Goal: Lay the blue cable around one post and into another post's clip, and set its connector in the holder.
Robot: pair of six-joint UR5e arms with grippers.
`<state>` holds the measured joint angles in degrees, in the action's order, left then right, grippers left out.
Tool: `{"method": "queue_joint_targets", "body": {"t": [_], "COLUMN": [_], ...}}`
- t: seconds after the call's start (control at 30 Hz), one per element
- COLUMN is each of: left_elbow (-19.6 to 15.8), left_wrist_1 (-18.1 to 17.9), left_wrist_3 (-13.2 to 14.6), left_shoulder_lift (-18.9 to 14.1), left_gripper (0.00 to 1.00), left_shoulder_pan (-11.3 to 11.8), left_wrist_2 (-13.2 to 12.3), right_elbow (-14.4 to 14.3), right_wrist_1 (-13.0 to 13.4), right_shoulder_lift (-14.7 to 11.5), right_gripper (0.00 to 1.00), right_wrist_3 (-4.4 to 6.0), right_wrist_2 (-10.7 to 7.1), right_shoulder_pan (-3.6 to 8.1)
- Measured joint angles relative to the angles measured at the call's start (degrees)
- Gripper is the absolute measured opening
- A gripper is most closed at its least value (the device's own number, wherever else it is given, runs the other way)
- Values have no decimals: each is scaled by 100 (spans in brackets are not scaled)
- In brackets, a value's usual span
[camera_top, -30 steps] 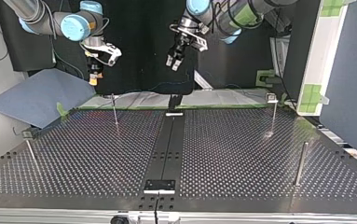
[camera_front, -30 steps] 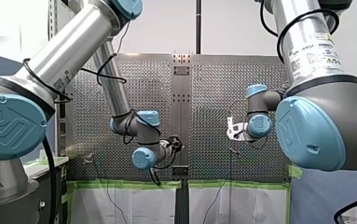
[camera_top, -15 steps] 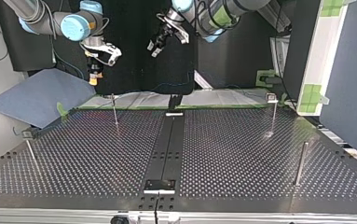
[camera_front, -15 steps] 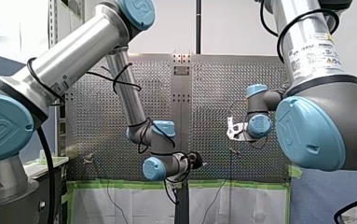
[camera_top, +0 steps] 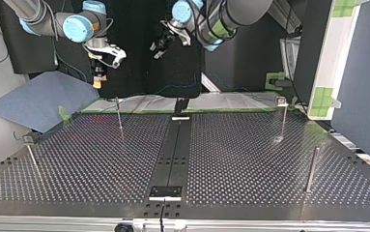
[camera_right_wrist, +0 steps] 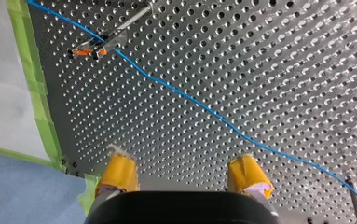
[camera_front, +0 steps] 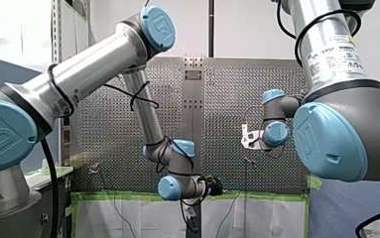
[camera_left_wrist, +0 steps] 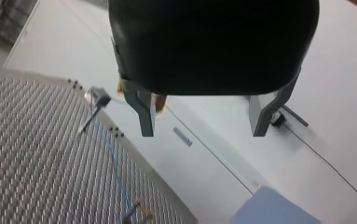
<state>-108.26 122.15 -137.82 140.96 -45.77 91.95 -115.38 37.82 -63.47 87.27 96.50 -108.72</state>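
Since a second ago my left gripper (camera_top: 156,50) has swung toward the top view's left, while my right gripper (camera_top: 97,78) has kept its place. Both hang above the perforated table (camera_top: 250,154), each with its two fingers spread wide and holding nothing. One blue cable (camera_right_wrist: 190,99) lies across the table past a clip-topped post (camera_right_wrist: 106,39); the top view shows four posts (camera_top: 119,113).
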Motion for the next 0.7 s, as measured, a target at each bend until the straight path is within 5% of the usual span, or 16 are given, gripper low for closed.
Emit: {"method": "queue_joint_targets", "body": {"t": [0.7], "left_elbow": [1075], "left_wrist_1": [1074], "left_wrist_3": [-1075], "left_shoulder_lift": [1076], "left_gripper": [100], "left_shoulder_pan": [66], "left_wrist_2": [158], "right_elbow": [2], "right_wrist_1": [16], "right_shoulder_lift": [-7], "right_gripper": [98], "right_wrist_3": [46], "right_wrist_2": [-200], "right_shoulder_pan": [-8]}}
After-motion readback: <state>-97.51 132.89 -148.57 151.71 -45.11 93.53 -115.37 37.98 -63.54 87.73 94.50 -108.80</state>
